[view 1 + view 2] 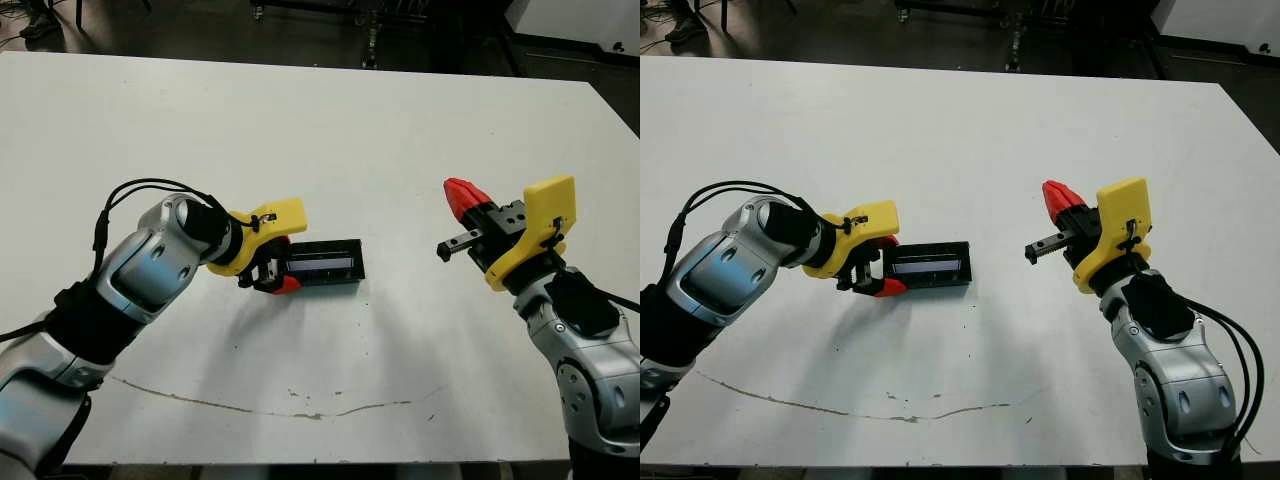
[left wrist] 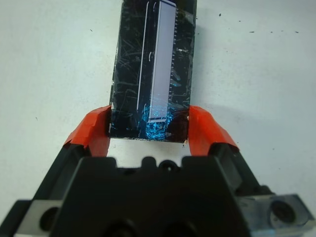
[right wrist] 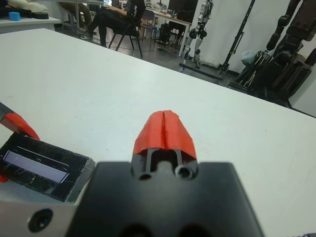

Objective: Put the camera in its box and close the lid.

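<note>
The lid (image 1: 322, 263), a glossy black speckled slab with a pale lengthwise stripe, lies flat on the box, whose dark front wall (image 1: 335, 280) shows just beneath it, at the table's middle left. My left gripper (image 2: 150, 129) grips its near end, one red fingertip (image 2: 94, 132) pressed against each long side. The camera is hidden. My right gripper (image 1: 463, 196) hovers well to the right of the box with its red tips shut together and nothing between them.
The white table (image 1: 330, 130) stretches bare behind and to the right of the box. A thin brownish scuff line (image 1: 250, 405) runs along the near edge. Beyond the far edge there are chairs, a seated person (image 3: 111, 15) and robot stands.
</note>
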`<state>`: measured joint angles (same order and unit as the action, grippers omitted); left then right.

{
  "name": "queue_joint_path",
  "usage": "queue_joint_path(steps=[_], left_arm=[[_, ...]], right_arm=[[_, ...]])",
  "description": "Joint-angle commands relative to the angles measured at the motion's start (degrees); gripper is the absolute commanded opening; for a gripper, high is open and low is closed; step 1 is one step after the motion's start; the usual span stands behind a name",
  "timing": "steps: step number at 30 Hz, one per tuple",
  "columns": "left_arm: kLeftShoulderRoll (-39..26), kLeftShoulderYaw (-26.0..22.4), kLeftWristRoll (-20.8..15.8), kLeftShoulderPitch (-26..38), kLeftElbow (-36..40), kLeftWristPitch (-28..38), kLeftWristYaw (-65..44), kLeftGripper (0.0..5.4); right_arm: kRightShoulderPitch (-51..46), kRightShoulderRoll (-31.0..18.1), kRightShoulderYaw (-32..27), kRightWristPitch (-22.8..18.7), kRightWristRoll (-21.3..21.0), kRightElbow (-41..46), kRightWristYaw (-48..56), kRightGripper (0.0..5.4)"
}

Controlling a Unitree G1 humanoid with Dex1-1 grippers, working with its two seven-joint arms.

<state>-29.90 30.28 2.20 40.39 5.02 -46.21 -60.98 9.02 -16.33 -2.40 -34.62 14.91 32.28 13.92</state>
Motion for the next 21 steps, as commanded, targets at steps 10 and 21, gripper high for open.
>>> queue_joint_path(steps=[10, 21], left_arm=[[-1.52, 0.66, 2.82, -2.01, -0.76, 11.88, 1.92, 3.26], [-0.14, -2.60, 1.15, 6.98, -9.03, 18.84, -2.50, 3.22]], right_arm=[[-0.58, -0.65, -0.34, -0.29, -0.41, -0.32, -0.08, 0.00], [-0.79, -0.59, -0.28, 0.65, -0.42, -0.66, 0.24, 0.00]])
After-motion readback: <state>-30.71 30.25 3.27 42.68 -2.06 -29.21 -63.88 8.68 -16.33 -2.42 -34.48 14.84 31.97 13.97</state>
